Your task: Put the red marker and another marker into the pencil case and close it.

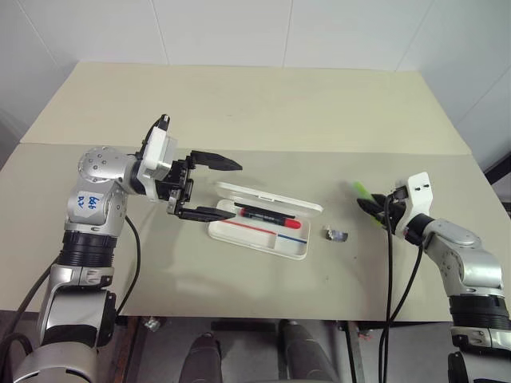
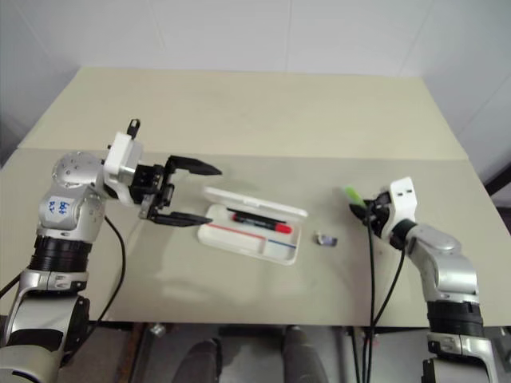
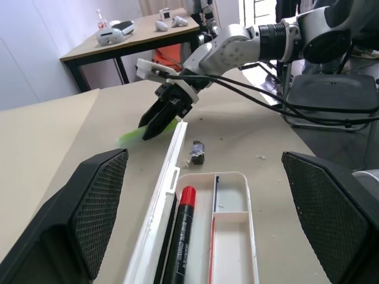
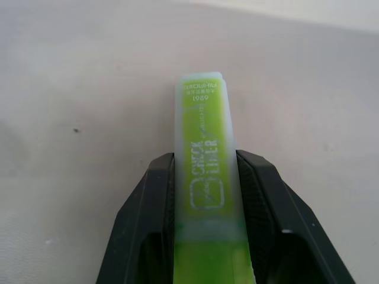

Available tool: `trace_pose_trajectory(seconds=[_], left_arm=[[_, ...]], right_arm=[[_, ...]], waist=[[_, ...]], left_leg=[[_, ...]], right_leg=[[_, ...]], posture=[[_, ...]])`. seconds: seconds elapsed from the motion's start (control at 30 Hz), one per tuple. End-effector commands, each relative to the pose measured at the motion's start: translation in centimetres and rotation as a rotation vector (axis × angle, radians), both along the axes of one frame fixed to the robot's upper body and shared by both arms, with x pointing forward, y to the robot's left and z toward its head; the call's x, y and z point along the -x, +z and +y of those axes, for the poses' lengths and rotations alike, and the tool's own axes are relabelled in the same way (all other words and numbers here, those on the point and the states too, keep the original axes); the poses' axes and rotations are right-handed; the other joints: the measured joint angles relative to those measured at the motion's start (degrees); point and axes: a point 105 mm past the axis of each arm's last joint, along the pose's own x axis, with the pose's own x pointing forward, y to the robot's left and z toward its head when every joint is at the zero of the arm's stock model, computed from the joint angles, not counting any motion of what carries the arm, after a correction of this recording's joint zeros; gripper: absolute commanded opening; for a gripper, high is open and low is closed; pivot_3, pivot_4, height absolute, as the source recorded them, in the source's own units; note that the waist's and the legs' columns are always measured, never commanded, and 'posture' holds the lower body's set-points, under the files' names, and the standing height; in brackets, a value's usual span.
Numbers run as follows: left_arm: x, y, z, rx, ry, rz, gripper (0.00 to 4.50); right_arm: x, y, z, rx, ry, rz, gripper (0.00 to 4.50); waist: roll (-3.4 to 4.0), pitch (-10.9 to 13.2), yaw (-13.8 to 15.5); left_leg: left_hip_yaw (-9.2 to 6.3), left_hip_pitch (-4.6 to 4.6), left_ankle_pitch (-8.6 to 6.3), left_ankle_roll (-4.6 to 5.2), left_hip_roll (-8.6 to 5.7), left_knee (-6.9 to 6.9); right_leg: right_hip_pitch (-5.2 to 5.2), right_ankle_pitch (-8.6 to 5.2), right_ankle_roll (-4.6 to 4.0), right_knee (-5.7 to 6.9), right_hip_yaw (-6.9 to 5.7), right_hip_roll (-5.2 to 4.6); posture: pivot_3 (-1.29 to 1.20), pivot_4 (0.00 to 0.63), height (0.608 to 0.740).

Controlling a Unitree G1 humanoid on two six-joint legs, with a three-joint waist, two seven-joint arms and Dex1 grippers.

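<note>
The white pencil case [image 1: 297, 251] lies open in the middle of the table, its lid [image 1: 267, 194] raised on the far side. Inside it lies the red marker [image 1: 271, 215], black-bodied, with its red cap towards the right. My left gripper [image 1: 236, 191] hovers open at the case's left end, its fingers level and spread wide with nothing between them. At the right, my right gripper [image 1: 369, 203] is shut on the lime-green highlighter [image 4: 204, 148], whose far end sticks out past the fingertips. I cannot tell whether the highlighter touches the table.
A small dark grey-purple object [image 1: 338, 234] lies on the table between the case and my right gripper. The tan table [image 1: 239, 104] stretches far behind the case. In the left wrist view, another table [image 3: 136, 35] with small items stands in the background.
</note>
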Motion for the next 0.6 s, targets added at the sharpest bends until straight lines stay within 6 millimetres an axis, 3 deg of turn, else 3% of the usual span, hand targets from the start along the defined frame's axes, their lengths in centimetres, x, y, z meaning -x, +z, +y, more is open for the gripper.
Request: trace_pose_trajectory(seconds=[0.03, 0.1, 0.2, 0.3, 0.6], left_arm=[[0.5, 1.6, 0.3, 0.060, -0.039, -0.049, 4.50], [0.5, 1.7, 0.7, 0.080, -0.040, -0.054, 4.50], [0.7, 1.8, 1.3, 0.106, -0.061, -0.039, 4.50], [0.6, 2.1, 2.3, 0.142, -0.065, -0.035, 4.50], [-0.3, 1.4, 4.4, 0.160, 0.029, -0.035, 4.50]], right_arm=[[0.1, 4.8, 0.4, 0.050, 0.041, -0.176, 1.11], [0.2, 6.6, 1.6, 0.075, 0.090, -0.228, 1.11], [1.0, 10.3, 4.1, 0.094, 0.195, -0.321, 1.11], [2.3, 13.4, 7.7, 0.106, 0.336, -0.371, 1.11], [8.0, 14.3, 16.3, 0.101, 0.692, -0.288, 1.11]], waist=[[0.02, 0.01, -0.12], [0.05, 0.03, -0.23], [0.12, 0.07, -0.64], [0.12, 0.07, -1.12], [0.12, 0.07, -1.03]], left_leg=[[0.00, 0.00, 0.00, 0.00, 0.00, -0.01], [0.00, 0.01, 0.00, 0.00, 0.00, -0.05], [0.00, 0.00, 0.00, 0.00, 0.00, -0.06], [-0.01, -0.03, 0.00, 0.00, 0.00, -0.08], [-0.07, -0.22, 0.00, 0.00, 0.01, -0.47]], right_leg=[[-0.01, 0.02, 0.04, 0.00, 0.00, 0.00], [-0.03, 0.27, 0.50, 0.01, 0.00, 0.01], [-0.05, 0.27, 0.50, 0.01, 0.00, 0.00], [-0.07, 0.27, 0.51, 0.00, -0.01, 0.00], [-0.40, 0.23, 0.44, 0.05, -0.07, -0.01]], posture=[[0.00, 0.150, 0.740], [0.00, 0.150, 0.740], [0.00, 0.150, 0.740], [0.00, 0.150, 0.740], [0.00, 0.150, 0.740]])
